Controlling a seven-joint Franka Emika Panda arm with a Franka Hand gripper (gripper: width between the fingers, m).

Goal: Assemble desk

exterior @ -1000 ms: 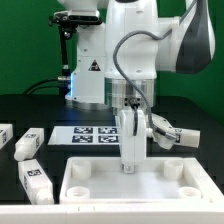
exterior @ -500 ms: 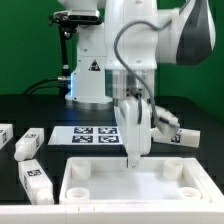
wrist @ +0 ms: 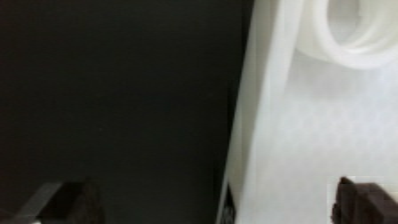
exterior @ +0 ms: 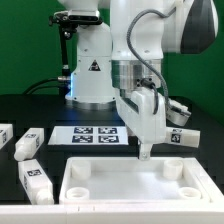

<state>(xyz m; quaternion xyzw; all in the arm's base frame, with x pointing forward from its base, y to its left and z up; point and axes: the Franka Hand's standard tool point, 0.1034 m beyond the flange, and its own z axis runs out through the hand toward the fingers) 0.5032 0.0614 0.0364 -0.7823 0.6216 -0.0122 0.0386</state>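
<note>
Progress looks nil: visible sockets [exterior: 80, 168] of the panel [exterior: 120, 186] stand empty, legs [exterior: 28, 144] lie loose beside it (one behind the gripper [exterior: 146, 152]), its jaws spread wide, holding nothing.

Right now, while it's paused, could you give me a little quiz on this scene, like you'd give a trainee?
1. True or false: the gripper is clamped shut on something.
2. How many loose legs lie to the exterior view's left of the panel? A one, B three, C five.
3. Which flat white thing here is no part of the furniture?

Key:
1. False: its fingers stand wide apart with nothing gripped.
2. B.
3. The marker board, lying behind the panel.
</note>
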